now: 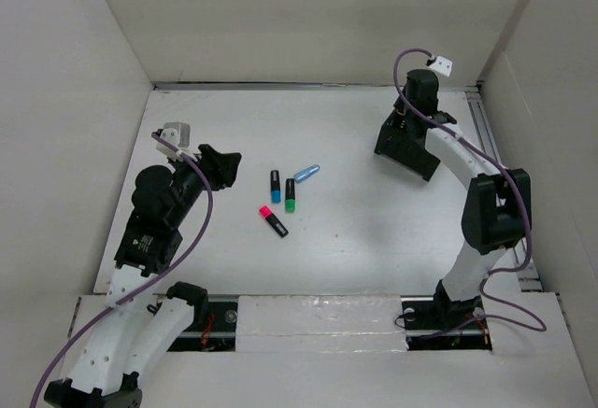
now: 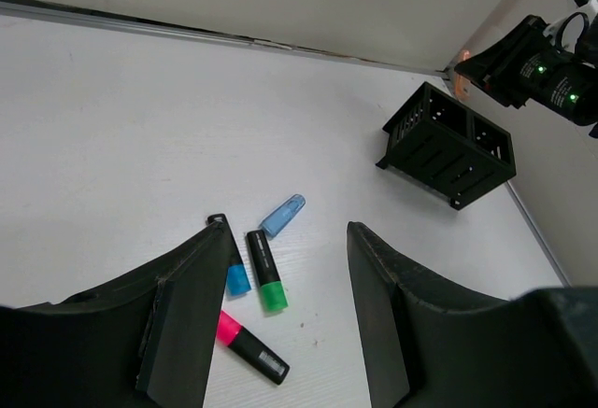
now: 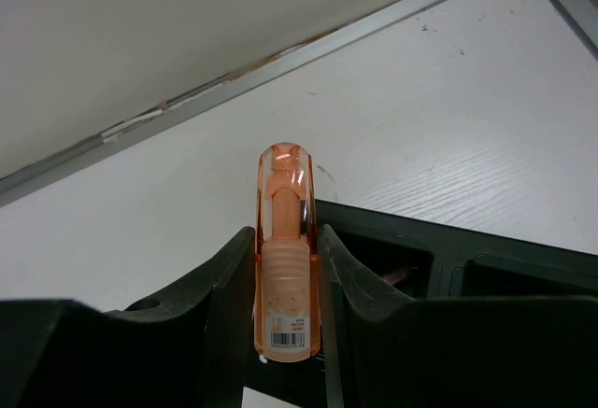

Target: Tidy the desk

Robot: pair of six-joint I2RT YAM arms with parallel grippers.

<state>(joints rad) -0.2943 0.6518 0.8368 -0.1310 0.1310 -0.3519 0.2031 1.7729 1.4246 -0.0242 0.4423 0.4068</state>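
Desk (image 1: 374,240) bears loose highlighters (image 2: 266,282), a blue see-through stick, black box (image 2: 448,147).

The worktop (image 1: 374,240) is flat and matte white, closed on three sides by plain white panels: the back panel (image 1: 318,16) along its far edge, the left panel (image 1: 56,128) and the right panel (image 1: 561,147) along its two sides. A thin metal strip (image 1: 280,84) runs where the worktop's far edge meets the back panel. The light is soft and even, with only weak shadows on the worktop.
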